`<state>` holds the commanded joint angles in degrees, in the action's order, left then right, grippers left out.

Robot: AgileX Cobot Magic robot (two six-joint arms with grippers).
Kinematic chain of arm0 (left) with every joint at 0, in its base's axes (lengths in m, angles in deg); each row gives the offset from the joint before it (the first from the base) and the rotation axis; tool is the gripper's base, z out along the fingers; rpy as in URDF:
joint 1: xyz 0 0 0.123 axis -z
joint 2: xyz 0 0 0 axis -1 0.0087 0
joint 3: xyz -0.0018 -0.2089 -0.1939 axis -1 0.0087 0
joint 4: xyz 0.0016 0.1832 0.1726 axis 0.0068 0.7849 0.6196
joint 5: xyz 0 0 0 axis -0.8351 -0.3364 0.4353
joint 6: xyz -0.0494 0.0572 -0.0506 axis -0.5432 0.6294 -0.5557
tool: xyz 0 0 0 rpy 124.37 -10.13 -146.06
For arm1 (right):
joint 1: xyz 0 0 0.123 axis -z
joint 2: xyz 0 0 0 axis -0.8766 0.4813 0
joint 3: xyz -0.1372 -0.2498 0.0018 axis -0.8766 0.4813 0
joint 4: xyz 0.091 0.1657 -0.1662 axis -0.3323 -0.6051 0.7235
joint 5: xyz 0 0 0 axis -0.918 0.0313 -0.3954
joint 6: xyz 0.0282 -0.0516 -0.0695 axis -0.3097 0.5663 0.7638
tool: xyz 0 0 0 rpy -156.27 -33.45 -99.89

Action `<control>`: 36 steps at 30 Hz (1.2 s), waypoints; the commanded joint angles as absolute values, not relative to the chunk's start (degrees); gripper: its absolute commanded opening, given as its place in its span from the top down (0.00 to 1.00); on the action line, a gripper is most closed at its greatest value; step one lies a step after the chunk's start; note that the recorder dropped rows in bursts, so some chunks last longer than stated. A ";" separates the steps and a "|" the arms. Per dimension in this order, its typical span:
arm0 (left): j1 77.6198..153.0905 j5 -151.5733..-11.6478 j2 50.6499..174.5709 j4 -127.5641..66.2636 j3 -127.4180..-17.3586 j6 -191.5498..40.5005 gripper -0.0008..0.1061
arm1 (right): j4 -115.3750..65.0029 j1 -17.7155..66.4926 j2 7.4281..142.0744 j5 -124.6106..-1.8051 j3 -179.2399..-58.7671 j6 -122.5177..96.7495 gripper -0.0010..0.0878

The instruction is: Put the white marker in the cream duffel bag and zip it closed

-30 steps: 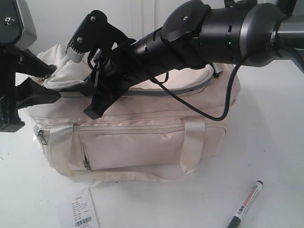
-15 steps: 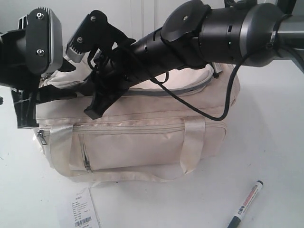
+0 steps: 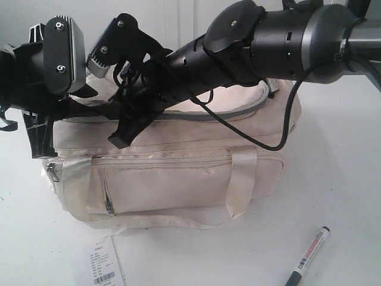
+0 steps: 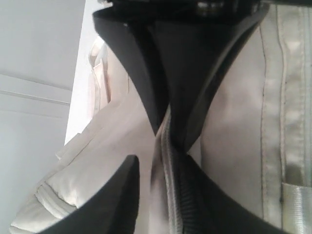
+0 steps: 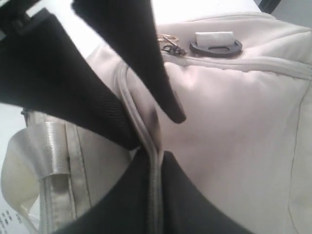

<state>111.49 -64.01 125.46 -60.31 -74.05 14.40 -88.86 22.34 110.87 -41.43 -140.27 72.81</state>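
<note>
- Left wrist view: the left gripper (image 4: 170, 139) has its jaws drawn together into a tight V. They pinch a fold of the cream duffel bag (image 4: 234, 122), and the grey zip line (image 4: 170, 195) runs straight out of the pinch.
- Same view: another dark finger shape sits just beside the pinch. Cannot tell whose it is.
- Right wrist view: the right gripper (image 5: 151, 131) has its jaws almost together, clamped on a raised seam along the bag's top edge.
- Same view: a ring zip pull (image 5: 168, 41) and a black buckle (image 5: 216, 45) lie on the bag past the fingertips. Neither is touched.
- Exterior view: the bag sits mid table (image 3: 345, 179), with its front pocket and webbing handles facing near.
- The right arm comes in from the far right and crosses over the bag top. Its gripper is down on the top edge in the bag's left half.
- The left gripper is at the bag's left end, against the top corner. Its jaws are in view here, reaching toward the right gripper.
- The white marker (image 3: 308, 256) lies flat on the table at near right, well apart from the bag. It is outside the bag and nothing touches it.
- A paper tag (image 3: 98, 267) lies on the table at near left, just in front of the bag.
</note>
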 joint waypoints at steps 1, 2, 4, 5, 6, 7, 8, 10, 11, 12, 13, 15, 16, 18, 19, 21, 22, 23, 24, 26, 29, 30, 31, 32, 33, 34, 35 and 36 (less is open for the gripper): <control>111.49 -64.01 125.46 -60.31 -74.05 14.40 0.60 | -88.86 22.34 110.87 -41.43 -140.27 72.81 0.91; 111.49 -64.01 125.47 -60.31 -74.05 14.40 0.61 | -88.86 22.34 110.87 -41.43 -140.27 72.81 0.91; 111.49 -64.24 125.72 -60.31 -74.05 14.40 0.64 | -88.86 22.34 110.87 -41.43 -140.27 72.81 0.91; 111.49 -64.47 125.89 -60.31 -74.05 14.40 0.68 | -88.86 22.34 110.87 -41.43 -140.27 72.92 0.91; 111.49 -64.66 126.26 -60.31 -74.05 14.40 0.76 | -88.86 22.34 110.87 -41.43 -140.27 72.92 0.91; 111.49 -64.92 126.37 -60.31 -74.05 14.40 0.81 | -88.86 22.34 110.87 -41.43 -140.27 72.92 0.91; 111.49 -65.31 126.37 -60.31 -74.05 14.40 0.92 | -88.86 22.34 110.87 -41.43 -140.27 72.92 0.91; 111.49 -65.75 126.37 -60.31 -74.05 13.30 0.99 | -88.86 22.34 110.87 -41.76 -140.27 72.93 0.90; 111.49 -65.75 126.37 -60.31 -74.05 13.15 0.99 | -88.86 22.34 110.87 -42.02 -140.27 72.93 0.88; 111.49 -65.87 126.37 -60.31 -74.05 12.48 0.99 | -88.70 22.45 110.37 -42.15 -140.27 72.93 0.79; 111.49 -66.68 126.37 -60.31 -74.05 11.12 0.99 | -87.84 22.45 109.45 -42.15 -140.27 72.46 0.67; 111.49 -67.59 126.37 -60.45 -74.05 8.25 0.99 | -80.69 22.45 107.25 -41.50 -140.27 63.36 0.47; 111.49 -67.82 126.37 -60.45 -74.05 7.05 0.99 | -76.50 22.45 106.55 -40.67 -140.27 59.30 0.42; 111.49 -68.24 126.37 -60.45 -74.05 4.97 0.99 | -63.11 22.45 104.73 -36.47 -140.27 48.84 0.38; 111.49 -68.24 126.37 -60.45 -74.05 4.47 0.99 | -56.88 22.45 103.57 -32.73 -140.27 42.03 0.38; 111.49 -68.34 126.37 -60.45 -74.05 4.03 0.99 | -53.83 22.45 101.82 -25.19 -140.27 34.84 0.38; 111.49 -68.34 126.37 -60.45 -74.05 3.68 0.99 | -53.75 22.45 101.37 -23.38 -140.27 34.06 0.38; 111.49 -68.34 126.37 -60.45 -74.05 3.14 0.99 | -53.70 22.45 100.97 -21.38 -140.27 33.79 0.38; 111.49 -68.34 126.37 -60.45 -74.05 2.47 0.99 | -53.60 22.45 100.47 -19.73 -140.27 33.79 0.38; 111.49 -68.48 126.37 -60.45 -74.05 0.93 0.99 | -53.60 22.45 99.83 -18.05 -140.27 33.79 0.39; 111.49 -68.40 125.58 -60.45 -74.16 0.83 0.99 | -53.56 22.45 99.54 -17.41 -140.02 33.79 0.43; 111.49 -68.40 125.46 -60.45 -74.16 0.83 0.99 | -53.56 22.45 99.54 -16.80 -140.02 33.79 0.46; 111.49 -68.40 125.32 -60.45 -74.16 0.83 0.99 | -53.56 22.45 99.54 -16.19 -140.02 33.79 0.48; 111.38 -68.24 125.06 -60.45 -74.16 0.83 0.99 | -53.56 22.45 99.54 -15.29 -140.02 33.79 0.50; 111.38 -68.11 125.08 -60.45 -74.16 0.68 0.99 | -53.56 22.45 98.98 -14.89 -140.02 33.79 0.51; 111.38 -68.10 125.08 -60.45 -74.16 0.44 0.99 | -53.05 22.45 98.63 -14.89 -140.02 33.79 0.52; 111.38 -68.10 125.08 -60.45 -74.16 -0.12 0.99 | -52.43 22.45 97.87 -15.76 -140.02 33.79 0.52; 111.38 -68.10 125.08 -60.45 -74.16 -0.23 0.99 | -51.65 22.45 96.94 -17.30 -140.02 33.79 0.52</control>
